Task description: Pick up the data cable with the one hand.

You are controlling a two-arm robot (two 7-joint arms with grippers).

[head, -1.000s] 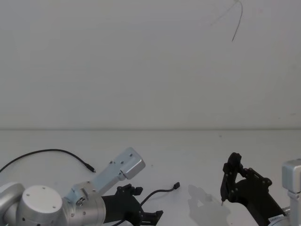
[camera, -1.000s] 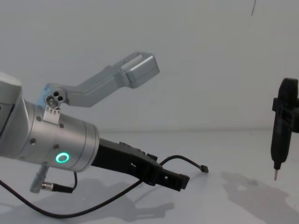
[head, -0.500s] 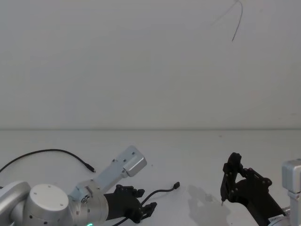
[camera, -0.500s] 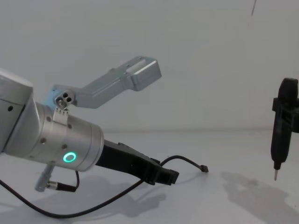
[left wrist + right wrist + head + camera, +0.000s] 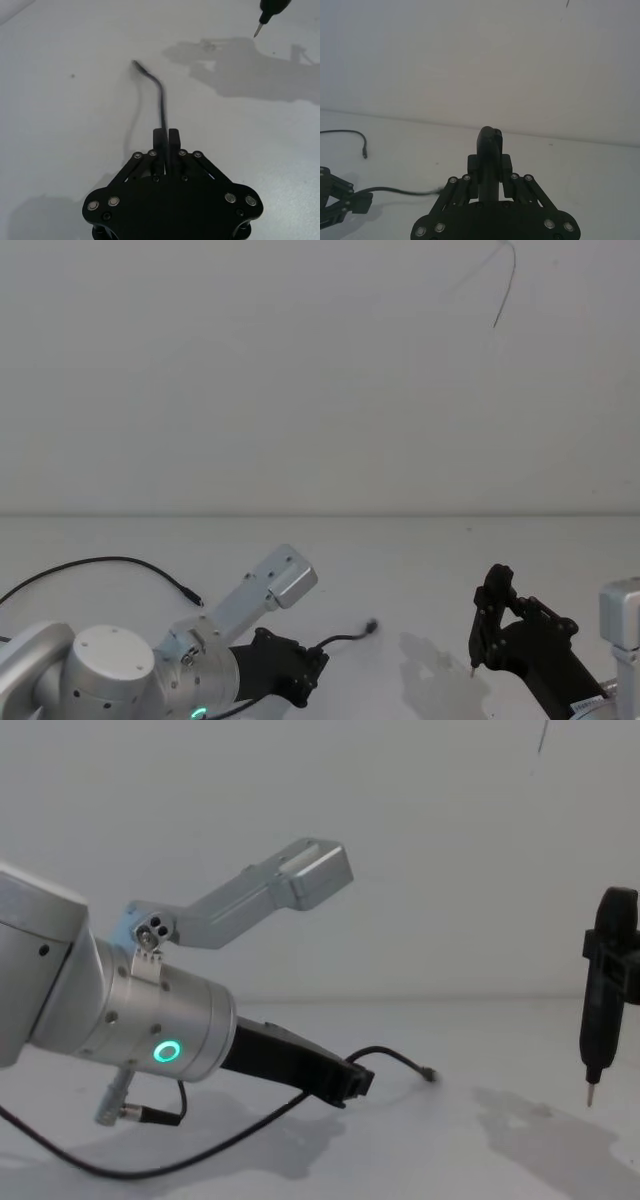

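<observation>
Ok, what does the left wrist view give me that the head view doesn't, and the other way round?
Left wrist view: the left gripper has its fingers pressed together on the data cable, which runs out from between them. Head view: a second black wire lying on the table to the left, and the right gripper holding the pen-shaped tool. Both: the data cable's free end and the tool's tip.

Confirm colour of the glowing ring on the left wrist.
Green ring; shows best in the chest view.
</observation>
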